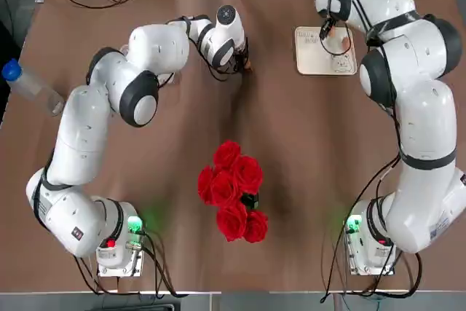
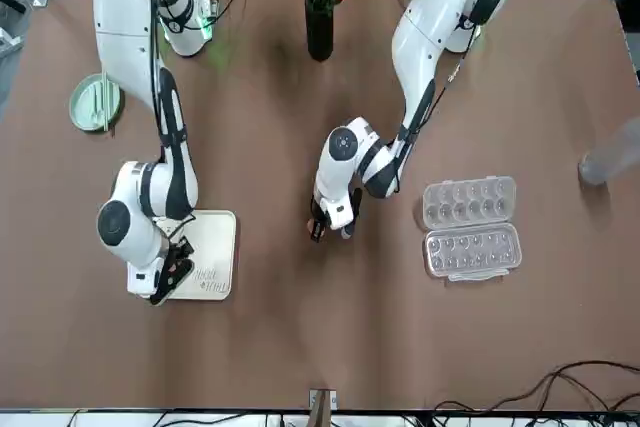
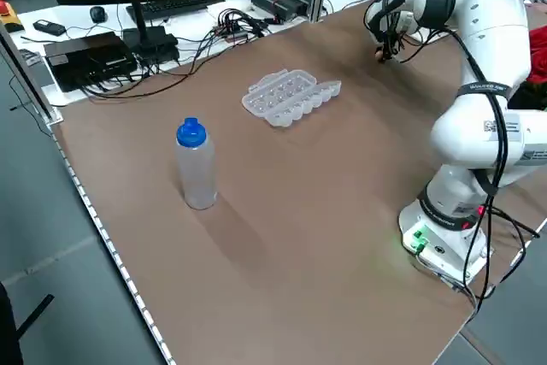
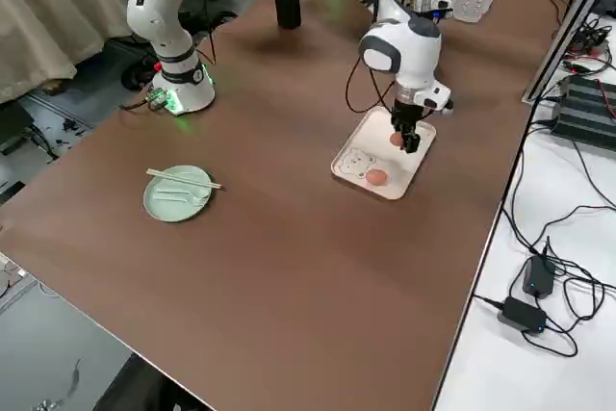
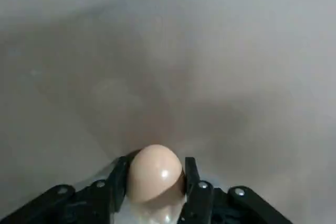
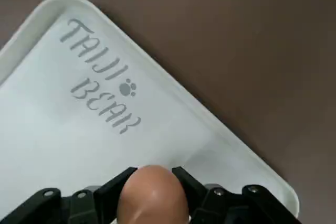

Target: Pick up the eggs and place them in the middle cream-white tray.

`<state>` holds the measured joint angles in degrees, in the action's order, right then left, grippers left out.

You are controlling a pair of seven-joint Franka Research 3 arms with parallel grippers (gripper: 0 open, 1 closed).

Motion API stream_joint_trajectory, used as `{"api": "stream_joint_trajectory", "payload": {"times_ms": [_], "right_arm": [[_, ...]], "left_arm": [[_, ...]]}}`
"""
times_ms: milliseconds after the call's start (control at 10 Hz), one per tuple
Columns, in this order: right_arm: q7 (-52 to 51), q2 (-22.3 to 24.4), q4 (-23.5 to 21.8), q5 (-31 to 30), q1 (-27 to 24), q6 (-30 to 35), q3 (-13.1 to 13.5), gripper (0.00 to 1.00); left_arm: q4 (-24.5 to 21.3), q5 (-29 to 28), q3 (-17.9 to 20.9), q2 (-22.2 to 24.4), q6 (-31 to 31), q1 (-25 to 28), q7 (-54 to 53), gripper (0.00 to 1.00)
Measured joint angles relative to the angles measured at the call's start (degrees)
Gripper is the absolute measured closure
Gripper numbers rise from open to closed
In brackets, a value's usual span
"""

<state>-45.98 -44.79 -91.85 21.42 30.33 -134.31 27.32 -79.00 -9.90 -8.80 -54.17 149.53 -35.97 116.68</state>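
Right wrist view: right hand (image 6: 152, 192) grips an egg (image 6: 152, 195) over the tray (image 6: 79, 108); lower it gently, release clear of the egg (image 4: 376, 177) already lying there. Left hand (image 5: 156, 182) holds a third egg (image 5: 155, 174) low over bare tabletop (image 1: 291, 129), well apart from tray; set it down there and let go. Roses (image 1: 233, 191), carton (image 2: 470, 227), bottle (image 3: 196, 164), plate (image 4: 177, 193) aren't in the way.

white arms (image 1: 87, 129), black joints, black fingers (image 5: 118, 184)
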Motion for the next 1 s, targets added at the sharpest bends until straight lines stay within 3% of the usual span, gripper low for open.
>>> {"api": "stream_joint_trajectory", "payload": {"times_ms": [200,300,600,800,1000], "right_arm": [[-0.1,-0.9,-0.4,0.0,-2.4,-2.7,-2.4,0.63],[-0.1,-1.1,-0.9,0.0,-3.0,-4.2,-2.9,0.63],[-0.1,-1.5,-1.6,0.0,-3.1,-6.9,-3.8,0.6],[-0.1,-1.7,-1.7,0.0,-3.1,-7.3,-4.0,0.6],[-0.1,-1.7,-1.7,0.0,-3.2,-7.4,-4.0,0.57]], "left_arm": [[0.0,-0.1,0.0,-0.1,0.1,-0.1,-1.4,0.49],[0.2,-0.1,0.0,-0.1,0.2,-0.1,-1.9,0.43],[2.4,-0.1,0.1,1.7,-0.1,0.5,-2.0,0.0],[2.6,-0.1,0.1,5.8,-4.5,1.6,-2.0,0.0],[2.8,-0.1,0.2,10.9,-13.4,3.1,-4.6,0.0]]}}
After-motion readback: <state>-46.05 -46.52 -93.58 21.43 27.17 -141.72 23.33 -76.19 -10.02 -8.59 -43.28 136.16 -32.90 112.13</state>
